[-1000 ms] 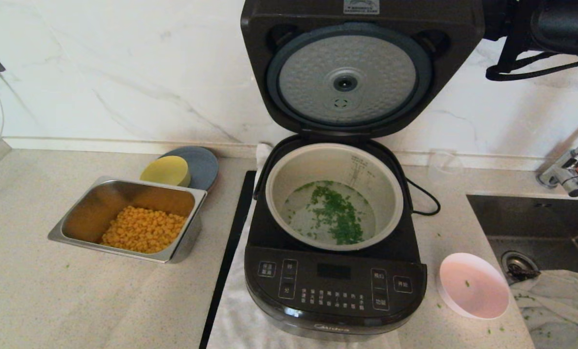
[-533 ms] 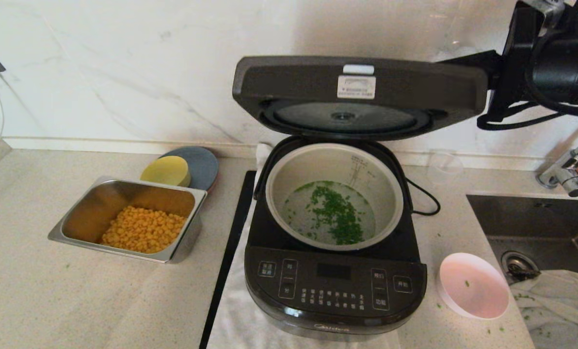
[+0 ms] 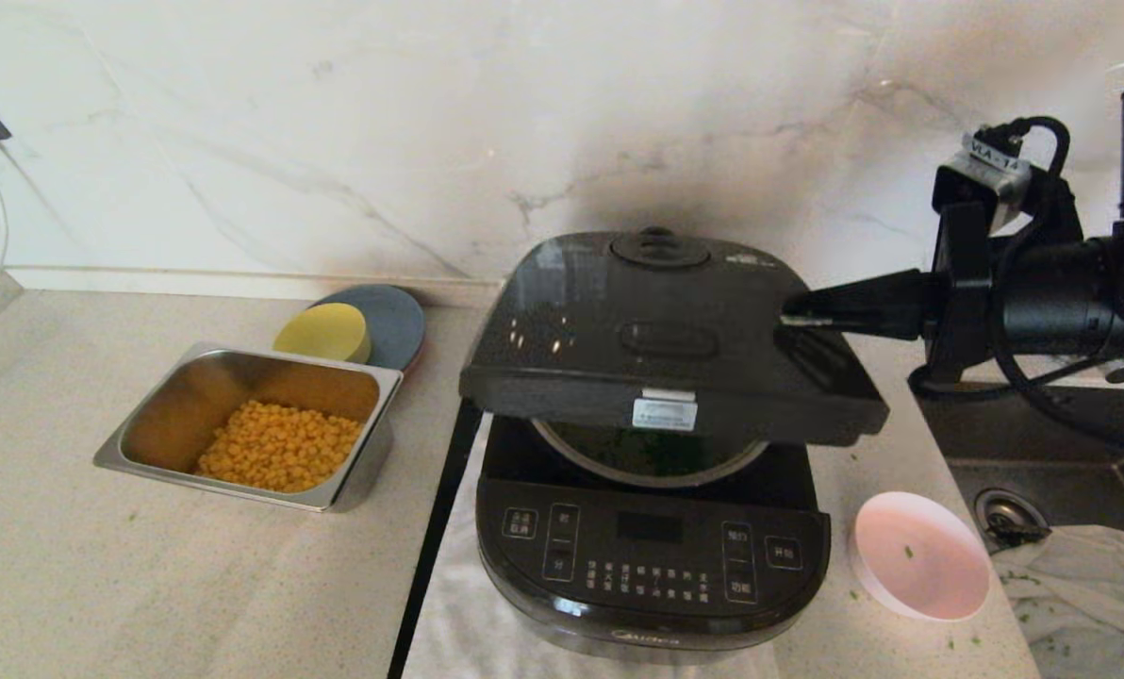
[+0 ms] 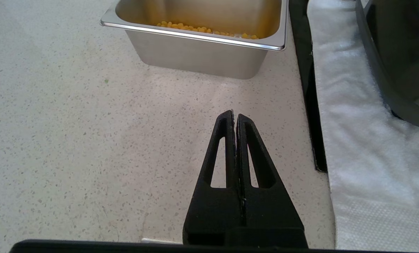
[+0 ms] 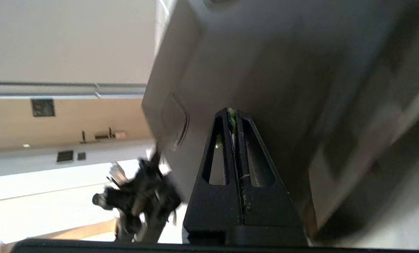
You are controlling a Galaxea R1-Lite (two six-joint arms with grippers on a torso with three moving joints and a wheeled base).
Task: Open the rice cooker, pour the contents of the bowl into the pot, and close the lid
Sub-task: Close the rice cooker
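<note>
The right gripper (image 3: 793, 311), fingers pressed together and holding nothing, touches the shiny black hinged lid (image 3: 656, 330). The lid hangs nearly closed over the big black rice cooker (image 3: 652, 556). The left gripper (image 4: 234, 116) is closed and empty too.

lid (image 3: 661, 339) covering most of the pot (image 3: 652, 462) (just a front sliver showing), lower center, greens barely visible underneath

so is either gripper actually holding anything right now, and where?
Nothing is held. The right gripper, fingers shut, presses on the top of the lid near its right edge. The left gripper is shut over bare counter.
</note>
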